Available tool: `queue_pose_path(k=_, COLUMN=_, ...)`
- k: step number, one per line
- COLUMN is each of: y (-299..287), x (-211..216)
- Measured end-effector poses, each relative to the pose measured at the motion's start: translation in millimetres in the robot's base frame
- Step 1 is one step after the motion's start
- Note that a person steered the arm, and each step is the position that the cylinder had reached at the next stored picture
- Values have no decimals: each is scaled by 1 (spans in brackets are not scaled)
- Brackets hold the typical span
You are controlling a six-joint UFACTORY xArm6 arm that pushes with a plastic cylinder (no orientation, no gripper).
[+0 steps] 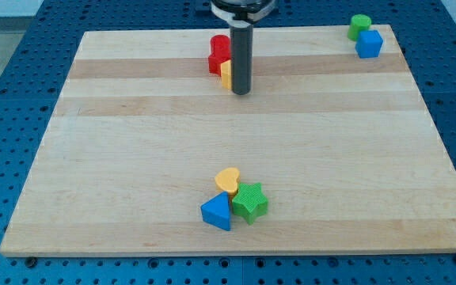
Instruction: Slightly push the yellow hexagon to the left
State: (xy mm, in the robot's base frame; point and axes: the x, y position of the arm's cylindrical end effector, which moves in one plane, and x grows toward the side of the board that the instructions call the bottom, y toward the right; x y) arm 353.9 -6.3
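The yellow hexagon (226, 74) lies near the view's top centre of the wooden board (133, 158), mostly hidden behind my rod. A red block (218, 53) touches it on its upper left. My tip (241, 92) rests on the board right against the hexagon's right side.
A yellow heart (228, 180), a green star (250, 201) and a blue triangle (218, 212) cluster at the view's bottom centre. A green block (359, 24) and a blue cube (369, 43) sit at the top right corner.
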Motion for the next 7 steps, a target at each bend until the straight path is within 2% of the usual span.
queue_pose_path(k=1, y=4, x=2)
queue_pose_path(k=2, y=47, x=1)
queue_pose_path(k=3, y=96, x=-36)
queue_pose_path(k=4, y=89, x=-50)
queue_pose_path(k=7, y=31, x=-23)
